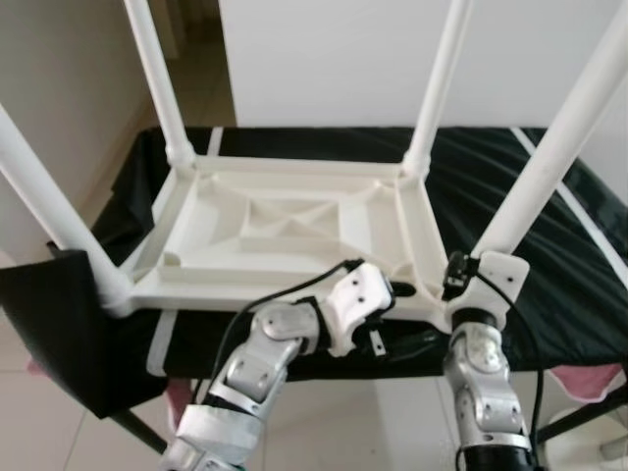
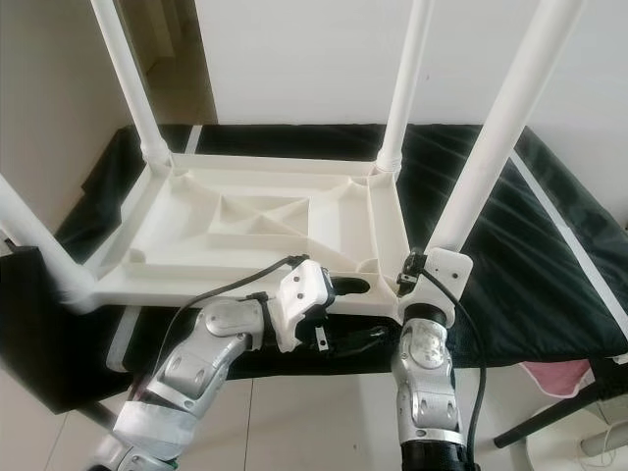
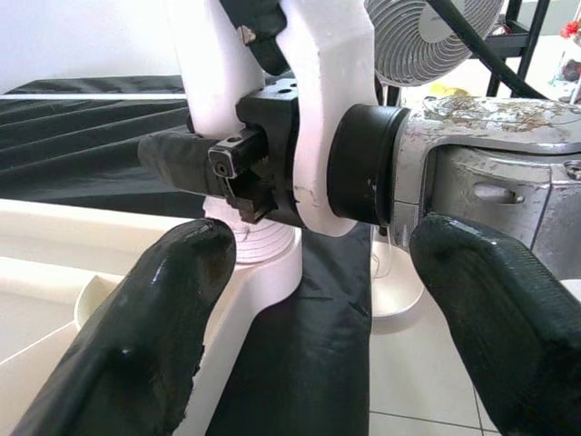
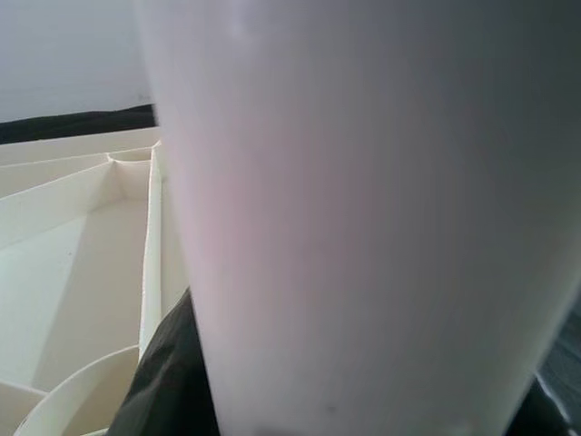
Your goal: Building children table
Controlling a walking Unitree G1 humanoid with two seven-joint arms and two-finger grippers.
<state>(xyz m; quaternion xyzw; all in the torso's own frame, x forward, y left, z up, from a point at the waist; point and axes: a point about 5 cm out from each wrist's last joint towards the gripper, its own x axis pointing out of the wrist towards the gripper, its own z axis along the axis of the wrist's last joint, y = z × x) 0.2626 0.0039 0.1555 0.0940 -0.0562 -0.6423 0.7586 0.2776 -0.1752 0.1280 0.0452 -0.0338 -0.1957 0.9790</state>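
Note:
A white plastic children's table [image 1: 285, 231] lies upside down on a black-covered surface, with its legs pointing up. My right gripper [image 1: 467, 275] is shut around the base of the near right leg [image 1: 549, 157], which fills most of the right wrist view [image 4: 363, 200]. One black finger [image 4: 168, 381] shows beside it. My left gripper [image 1: 404, 314] hovers at the table's front rim just left of that corner, pointing toward the right wrist. Its fingers [image 3: 163, 309] are open wide with nothing between them. The near left leg [image 1: 49, 206] and both far legs [image 1: 157, 88] stand in their sockets.
The black cloth [image 1: 559, 285] covers the support under the table and hangs over its front edge. A fan [image 3: 427, 36] stands on the tiled floor to the right. Something pink [image 1: 589, 378] lies low at the right. A white wall [image 1: 334, 59] is behind.

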